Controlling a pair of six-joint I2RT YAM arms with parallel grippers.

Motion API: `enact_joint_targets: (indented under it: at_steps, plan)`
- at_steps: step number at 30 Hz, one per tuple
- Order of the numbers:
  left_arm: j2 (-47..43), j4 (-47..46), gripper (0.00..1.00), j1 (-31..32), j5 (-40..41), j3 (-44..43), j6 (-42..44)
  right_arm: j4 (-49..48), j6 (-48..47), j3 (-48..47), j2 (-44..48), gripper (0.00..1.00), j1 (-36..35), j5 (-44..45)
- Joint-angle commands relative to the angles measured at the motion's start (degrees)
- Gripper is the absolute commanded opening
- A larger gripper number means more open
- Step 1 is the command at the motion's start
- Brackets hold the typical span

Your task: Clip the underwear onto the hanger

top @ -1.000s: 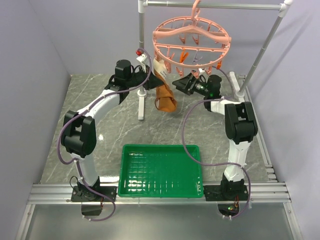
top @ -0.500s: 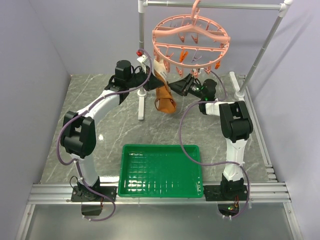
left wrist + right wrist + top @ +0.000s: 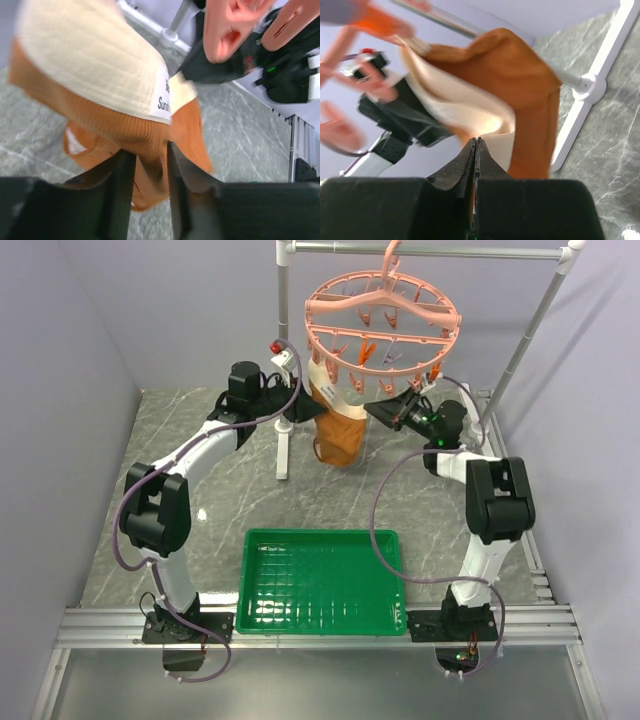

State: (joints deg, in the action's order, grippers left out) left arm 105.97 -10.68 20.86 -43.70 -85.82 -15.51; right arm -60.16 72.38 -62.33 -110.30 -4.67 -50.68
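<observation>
The underwear (image 3: 340, 432) hangs spread below the pink ring hanger (image 3: 383, 315), rust-orange with a cream waistband (image 3: 95, 75). My left gripper (image 3: 305, 406) is at its left side. In the left wrist view the jaws (image 3: 150, 157) stand apart, with orange fabric (image 3: 187, 132) lying in the gap. My right gripper (image 3: 377, 410) is at the garment's right side. In the right wrist view its jaws (image 3: 476, 142) are pressed together on the edge of the cream waistband (image 3: 470, 112). Pink clothespins (image 3: 230, 30) dangle just above the fabric.
A green tray (image 3: 322, 533) lies at the near middle of the marble table. The grey rack's upright pole (image 3: 283, 360) stands just behind the left gripper, and its slanted right pole (image 3: 525, 340) rises at the far right. A white rack foot (image 3: 585, 107) lies to the left of the underwear.
My right gripper has shut and drawn back to the right, and the underwear now hangs wider. My left gripper's jaws have parted. Both arms stay under the hanger.
</observation>
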Motion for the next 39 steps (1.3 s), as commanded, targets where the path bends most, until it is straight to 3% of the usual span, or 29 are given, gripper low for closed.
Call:
enact_joint_targets:
  at_steps: [1,5,9,12,17,20,30,39]
  plan:
    - [-4.02,1.27,0.40,-0.21,2.39,0.48,0.13,0.74,-3.47,2.29,6.67,0.00,0.54,-0.92]
    - [-9.45,0.57,0.58,-0.38,5.47,5.04,-0.14,2.59,-5.40,6.33,12.98,0.00,0.54,-1.18]
    - [-15.17,2.41,0.57,-0.38,6.00,11.71,0.13,6.80,-8.48,11.95,19.23,0.00,0.54,-0.92]
    - [-18.60,1.54,0.49,-0.12,4.60,15.67,-2.68,10.83,-11.64,14.94,24.42,0.00,0.45,-0.74]
    - [-18.88,-1.25,0.24,4.35,4.94,18.23,-7.33,17.35,-18.49,17.23,31.97,0.00,0.27,-0.56]
    - [-16.78,-4.51,0.17,7.17,7.22,18.76,-10.40,22.78,-22.27,18.55,36.36,0.00,-0.43,-0.22]
    - [-6.84,-17.78,0.12,13.32,11.88,14.11,-21.49,34.65,-34.75,19.44,47.28,0.00,-5.35,2.59]
    - [-0.33,-31.06,0.13,14.12,10.75,10.85,-32.21,51.80,-59.52,12.15,42.64,0.00,-15.72,5.58]
